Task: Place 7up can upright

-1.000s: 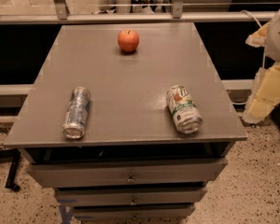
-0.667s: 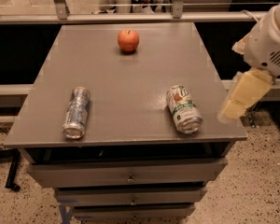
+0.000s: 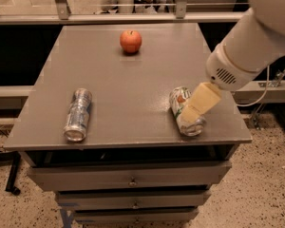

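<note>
The 7up can (image 3: 180, 103) lies on its side near the front right of the grey table (image 3: 133, 84), its silver end facing the front edge. My gripper (image 3: 195, 109) comes in from the right on the white arm (image 3: 247, 46). Its cream-coloured finger (image 3: 201, 101) sits right over the can's right side and covers part of it. I cannot tell whether it touches the can.
A slim silver-blue can (image 3: 78, 114) lies on its side at the front left. A red apple (image 3: 130, 41) stands at the back centre. Drawers (image 3: 128, 179) sit under the tabletop. A rail (image 3: 133, 18) runs behind the table.
My arm has swung in from the right edge of the view and leftward, bringing the gripper from beside the table to over the 7up can. The cans and apple have not moved.
</note>
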Robot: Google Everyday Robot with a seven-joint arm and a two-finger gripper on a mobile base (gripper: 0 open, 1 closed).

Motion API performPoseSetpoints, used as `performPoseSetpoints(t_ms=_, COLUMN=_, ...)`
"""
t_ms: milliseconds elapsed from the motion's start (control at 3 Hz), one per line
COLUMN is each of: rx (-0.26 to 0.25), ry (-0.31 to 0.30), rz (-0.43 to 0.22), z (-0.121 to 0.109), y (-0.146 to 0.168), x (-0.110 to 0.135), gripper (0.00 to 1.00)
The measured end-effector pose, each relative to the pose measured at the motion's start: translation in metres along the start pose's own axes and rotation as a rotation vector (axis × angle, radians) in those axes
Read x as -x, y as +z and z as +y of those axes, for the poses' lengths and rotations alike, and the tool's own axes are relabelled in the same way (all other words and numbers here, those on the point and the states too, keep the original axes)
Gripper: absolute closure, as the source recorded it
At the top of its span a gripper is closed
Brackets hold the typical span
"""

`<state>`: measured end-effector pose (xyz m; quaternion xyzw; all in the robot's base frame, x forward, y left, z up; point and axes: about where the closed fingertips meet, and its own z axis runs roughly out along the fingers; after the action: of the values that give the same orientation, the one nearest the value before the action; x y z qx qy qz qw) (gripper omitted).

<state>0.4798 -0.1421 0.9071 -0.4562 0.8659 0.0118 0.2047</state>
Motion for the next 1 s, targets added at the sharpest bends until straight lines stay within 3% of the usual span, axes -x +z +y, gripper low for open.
performPoseSetpoints(t_ms=667, rx=-0.035, ry=0.239, rz=0.121, z=-0.002, y=0.06, x=-0.005, gripper=0.0)
performPoseSetpoints(t_ms=1000, rx=-0.04, ry=0.373, rz=0.147, z=0.002, y=0.079, x=-0.003, gripper=0.18)
